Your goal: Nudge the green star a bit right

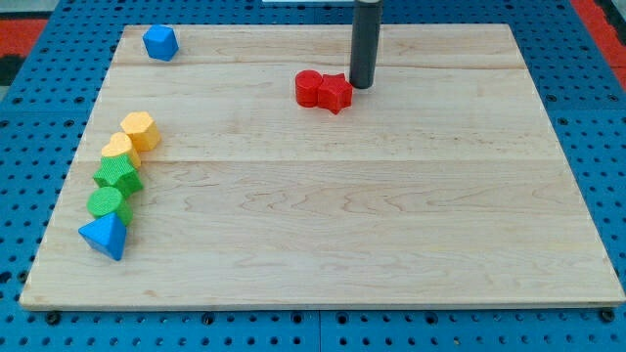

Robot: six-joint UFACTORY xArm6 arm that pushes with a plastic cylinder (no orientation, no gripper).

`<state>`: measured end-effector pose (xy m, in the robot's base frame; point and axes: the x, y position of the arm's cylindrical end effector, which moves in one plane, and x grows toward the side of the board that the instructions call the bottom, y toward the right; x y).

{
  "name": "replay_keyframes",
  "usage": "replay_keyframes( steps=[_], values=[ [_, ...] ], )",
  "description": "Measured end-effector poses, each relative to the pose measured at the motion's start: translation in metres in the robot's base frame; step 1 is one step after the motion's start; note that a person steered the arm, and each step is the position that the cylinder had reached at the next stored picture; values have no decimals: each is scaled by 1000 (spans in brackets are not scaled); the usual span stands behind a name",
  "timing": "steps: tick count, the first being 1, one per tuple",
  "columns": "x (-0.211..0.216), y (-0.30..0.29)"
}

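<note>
The green star [118, 176] lies near the board's left edge, in a diagonal row of blocks. Above it in the row are a yellow block [116, 150] and a yellow hexagon [141, 130]. Below it are a green cylinder [106, 203] and a blue triangle [104, 237]. The blocks in the row touch each other. My tip [362, 86] is far from the star, at the view's top centre, just right of two red blocks [323, 90].
A blue hexagonal block [159, 43] sits at the top left corner of the wooden board [342, 225]. The two red blocks touch each other, and the right one is star-shaped. Blue pegboard surrounds the board.
</note>
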<state>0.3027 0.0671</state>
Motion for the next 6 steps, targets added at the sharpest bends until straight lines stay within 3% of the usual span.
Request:
replay_keyframes(
  steps=[1, 4, 5, 6],
  values=[
    [-14, 11],
    [5, -227],
    [52, -301],
    [127, -355]
  ],
)
